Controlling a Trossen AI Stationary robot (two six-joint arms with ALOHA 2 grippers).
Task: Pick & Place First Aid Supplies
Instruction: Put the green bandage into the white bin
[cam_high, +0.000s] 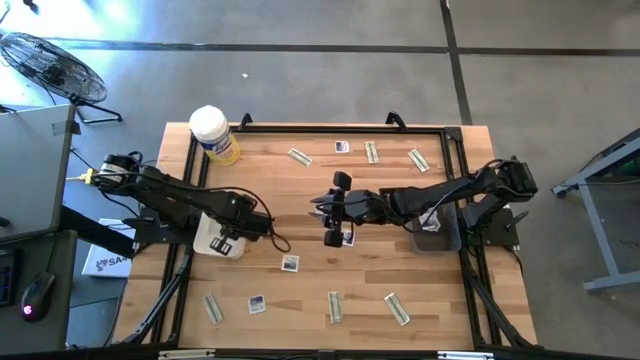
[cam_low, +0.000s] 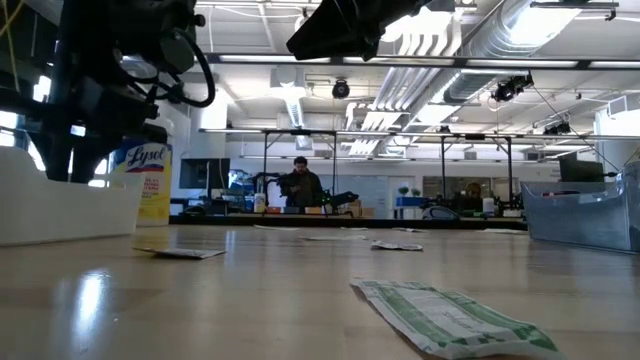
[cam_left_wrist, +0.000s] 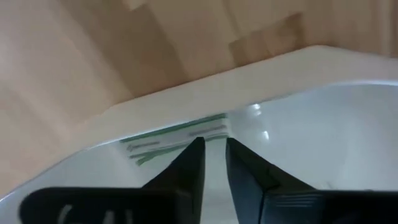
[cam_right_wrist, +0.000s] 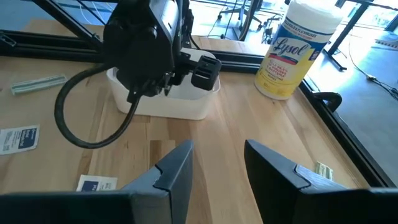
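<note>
Several first aid packets lie flat on the wooden table: pale greenish strips (cam_high: 299, 156) (cam_high: 397, 309) and white squares with blue print (cam_high: 290, 263) (cam_high: 257, 304). My left gripper (cam_high: 230, 243) (cam_left_wrist: 214, 148) hangs over the white bin (cam_high: 212, 238), its fingers a narrow gap apart and empty. A green-printed strip (cam_left_wrist: 177, 134) lies inside that bin just beyond the fingertips. My right gripper (cam_high: 325, 208) (cam_right_wrist: 217, 158) hovers above the table's middle, open and empty, pointing toward the table's left. A white square (cam_high: 347, 237) lies beside it.
A yellow canister with a white lid (cam_high: 214, 134) (cam_right_wrist: 292, 50) stands near the far left corner. A clear bin (cam_high: 435, 235) (cam_low: 590, 215) sits under my right arm. A black frame (cam_high: 320, 128) runs round the table. One strip (cam_low: 450, 315) lies close to the low camera.
</note>
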